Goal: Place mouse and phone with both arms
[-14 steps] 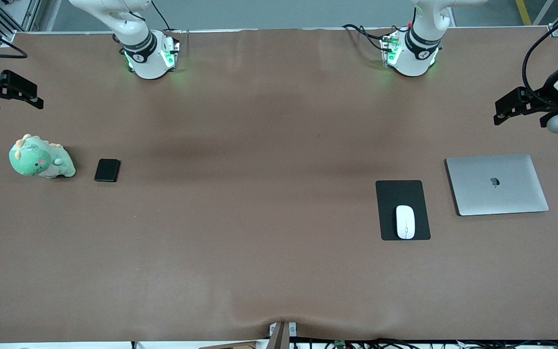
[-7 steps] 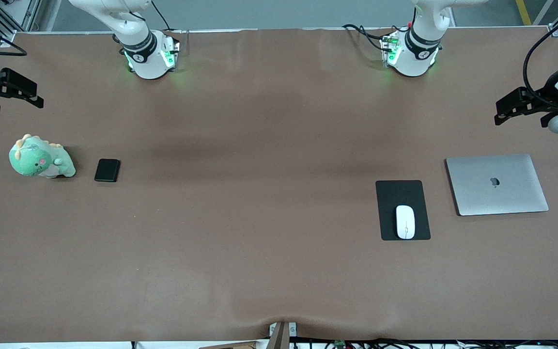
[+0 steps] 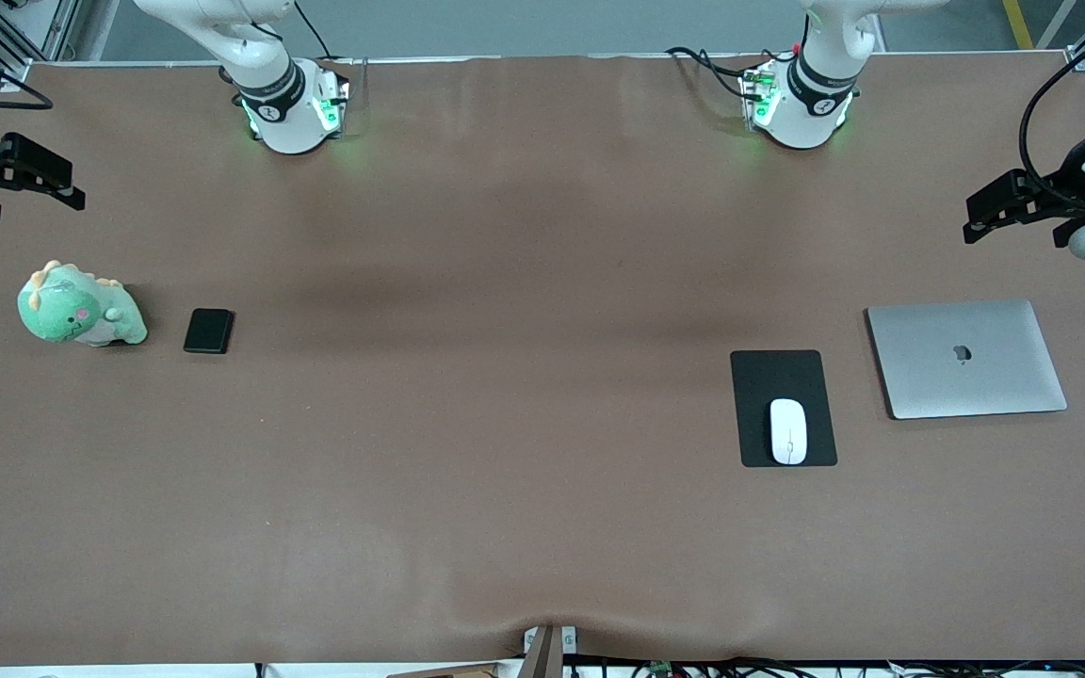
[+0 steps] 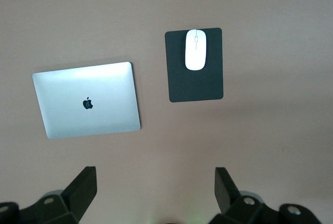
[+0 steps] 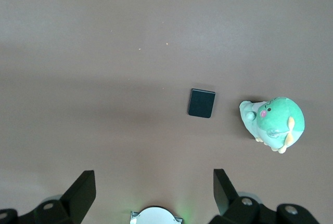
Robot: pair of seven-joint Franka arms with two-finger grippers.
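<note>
One Apple logo, silver laptop (image 3: 966, 358) lid

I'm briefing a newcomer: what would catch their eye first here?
Likely the green plush dinosaur at the right arm's end of the table, with the small black phone beside it. Toward the left arm's end, the glossy white mouse lies on a black mouse pad beside a closed silver laptop.

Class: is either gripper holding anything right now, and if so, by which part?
Nothing is held. The left gripper and right gripper are both open and empty; the mouse and phone lie untouched.
</note>
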